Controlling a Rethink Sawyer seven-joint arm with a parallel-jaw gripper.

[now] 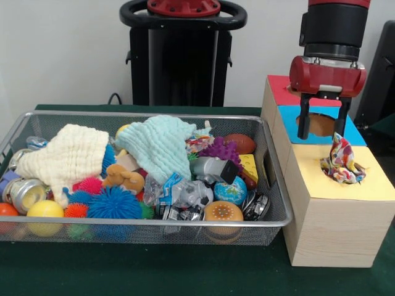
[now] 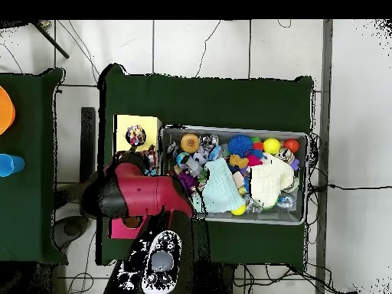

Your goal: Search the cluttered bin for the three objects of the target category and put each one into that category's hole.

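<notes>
A confetti-patterned crinkled piece [image 1: 341, 161] sits half in the hole of the yellow-topped box [image 1: 370, 185], sticking up out of it; it also shows in the overhead view [image 2: 136, 136]. My gripper [image 1: 322, 131] hangs just above it, open, with the piece's top tip near the finger on the right in the front view. The wire mesh bin [image 1: 148, 116] lies left of the boxes, full of clutter. A small multicolour crinkled scrap [image 1: 199, 142] shows beside the mint cloth [image 1: 162, 145]. In the overhead view the red arm [image 2: 145, 195] hides the gripper.
The blue-topped box [image 1: 289, 125] and red-topped box [image 1: 279, 91] stand behind the yellow one. The bin holds a cream cloth [image 1: 68, 157], spiky balls [image 1: 113, 203], a purple spiky ball [image 1: 220, 150], a globe ball [image 1: 231, 191], cans and toys.
</notes>
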